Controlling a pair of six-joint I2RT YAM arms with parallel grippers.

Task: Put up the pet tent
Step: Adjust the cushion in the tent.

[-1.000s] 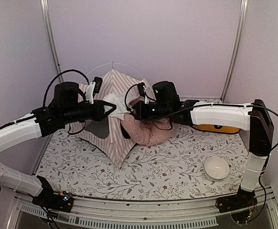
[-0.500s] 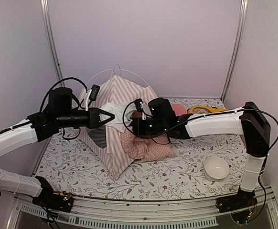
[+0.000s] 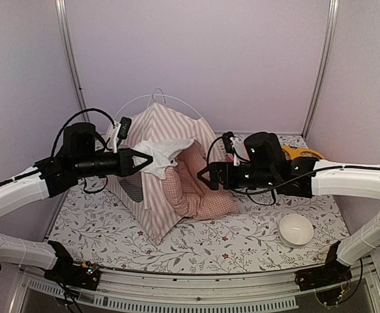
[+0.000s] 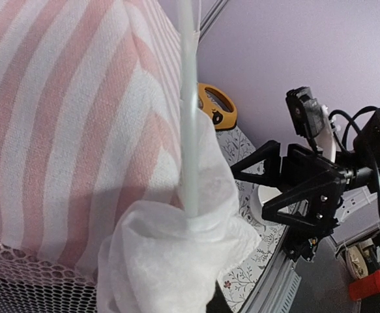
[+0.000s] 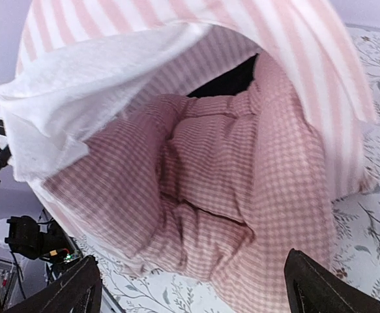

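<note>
The pet tent (image 3: 157, 130) is standing at the back left of the table (image 3: 242, 244). Its soft woven cloth is showing broad pink and white stripes and peaking into a rough triangle. A thin white pole (image 3: 134, 102) is arching over the top as a smooth hoop. Low on the left side, a patch of black mesh (image 3: 134, 189) is showing its honeycomb holes.

The left claw (image 3: 150, 158) is pinching shut on the curtain (image 3: 169, 151), a thin, crinkled white sheet, and is holding it bunched and lifted off the door opening. A cushion (image 3: 199, 192) of pink checked cloth, puffy and creased, is slumping half inside the opening and spilling onto the table in front, filling most of the doorway.

The right claw (image 3: 206, 175) is hovering just beside the cushion with its black fingers (image 5: 72, 290) spread wide, gripping nothing.

A flowered cloth is covering the table. A round white bowl (image 3: 296, 229) is sitting near the front right, well apart from the tent. An orange thing (image 3: 302, 152) is lying behind the right arm, mostly hidden by it.
</note>
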